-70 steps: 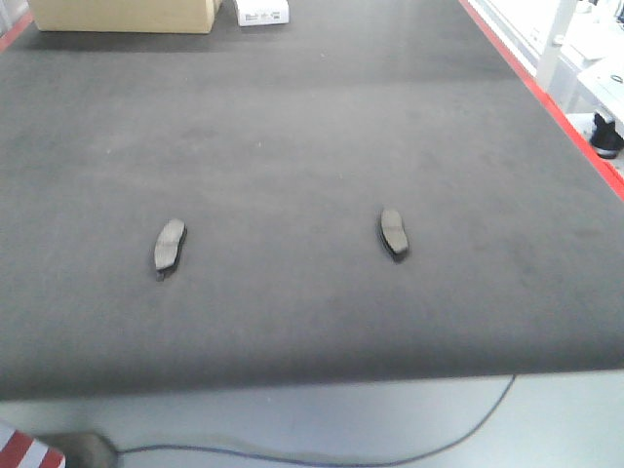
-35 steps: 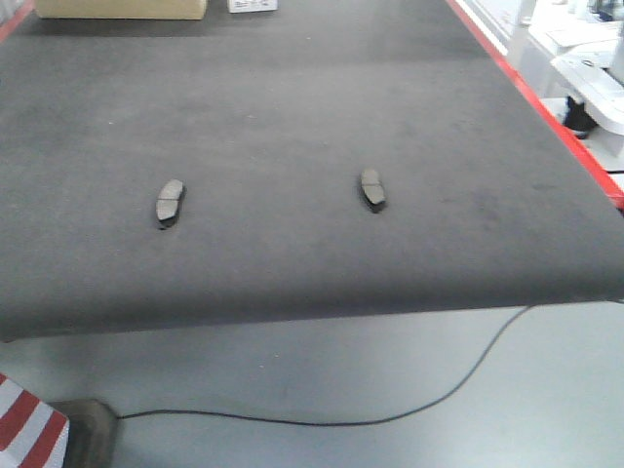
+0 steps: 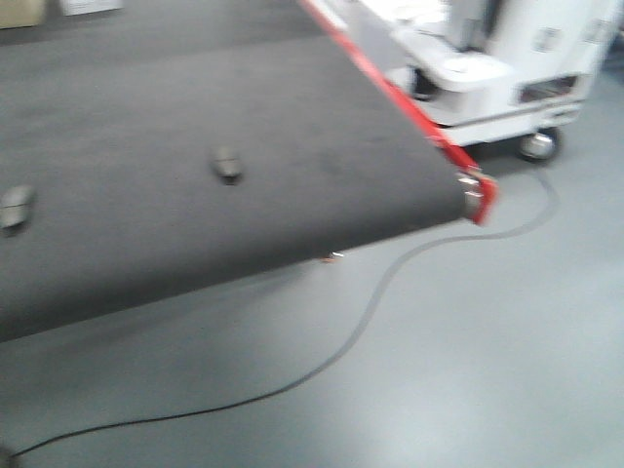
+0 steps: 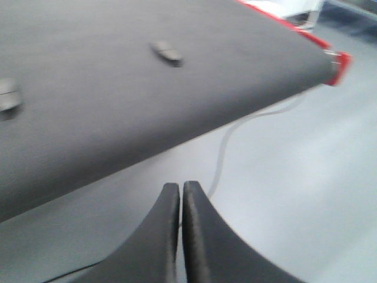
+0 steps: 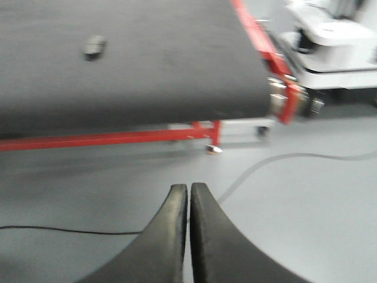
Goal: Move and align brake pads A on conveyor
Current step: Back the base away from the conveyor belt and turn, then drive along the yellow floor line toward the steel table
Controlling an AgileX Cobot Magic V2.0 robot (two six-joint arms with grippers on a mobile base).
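The left brake pad (image 3: 15, 207) lies on the conveyor (image 3: 292, 107) at the left margin of the front view. The right brake pad (image 3: 227, 164) lies apart from it, and both sit back from the belt's near edge. I can see only these two.

My left gripper (image 4: 180, 186) has its jaws pressed together on nothing and hangs over the floor, off the near edge. Both pads lie far and to the left of it. The right pad's long axis seems to run far-left to near-right, though blur makes that uncertain.

My right gripper (image 5: 188, 187) is likewise together and empty over the floor, with one pad (image 5: 94, 47) far and left of it.

I judge my left arm nearer, but both are well apart from the pads.

A cable (image 3: 390, 278) snakes towards the white cart (image 3: 487, 68) at the right.
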